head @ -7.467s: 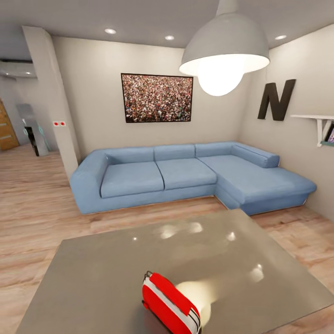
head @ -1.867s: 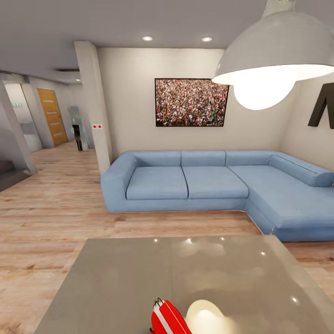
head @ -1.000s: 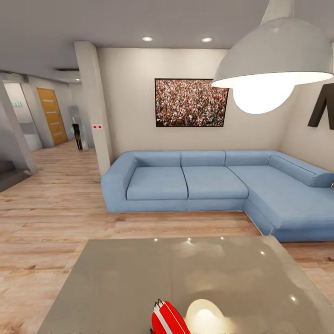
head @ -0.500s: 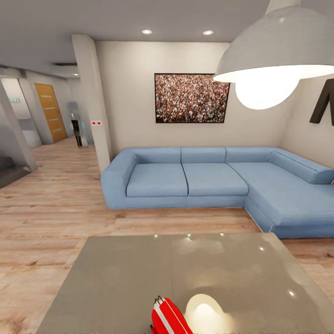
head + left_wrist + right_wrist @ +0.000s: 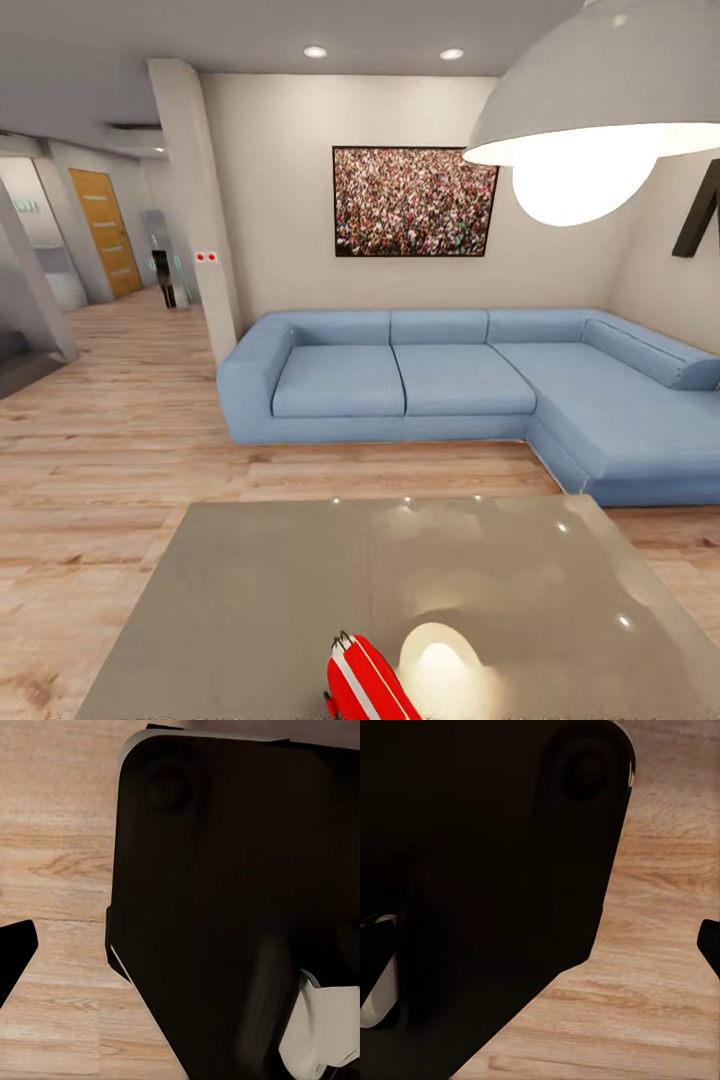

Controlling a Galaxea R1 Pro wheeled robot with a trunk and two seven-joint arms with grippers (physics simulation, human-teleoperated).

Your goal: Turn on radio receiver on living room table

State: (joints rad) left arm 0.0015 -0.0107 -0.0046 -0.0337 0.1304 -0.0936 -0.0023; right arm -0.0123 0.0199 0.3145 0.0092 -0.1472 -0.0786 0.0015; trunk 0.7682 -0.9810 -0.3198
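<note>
The radio receiver point(image 5: 365, 685) lies on the near part of the table point(image 5: 280, 600), cut off by the lower edge of the head view. It is bright red with a white rim band and a thin wire handle at its far end. The table's glossy grey top mirrors the lamp just right of the radio. In the left wrist view a dark fingertip point(image 5: 13, 956) pokes in over wood floor beside my dark body point(image 5: 225, 907). The right wrist view has a similar dark fingertip point(image 5: 710, 939) over floor planks. Neither view shows whether the jaws are open.
A blue corner sofa point(image 5: 440, 380) stands beyond the table, under a crowd picture point(image 5: 414, 202). A big white pendant lamp point(image 5: 590, 110) hangs at upper right. A pillar point(image 5: 195, 200) and a hallway with an orange door point(image 5: 98, 230) lie to the left, across wood floor point(image 5: 110, 440).
The whole head view has shifted: the camera swung left seconds ago and has now tipped down a little. The radio has kept its place on the table.
</note>
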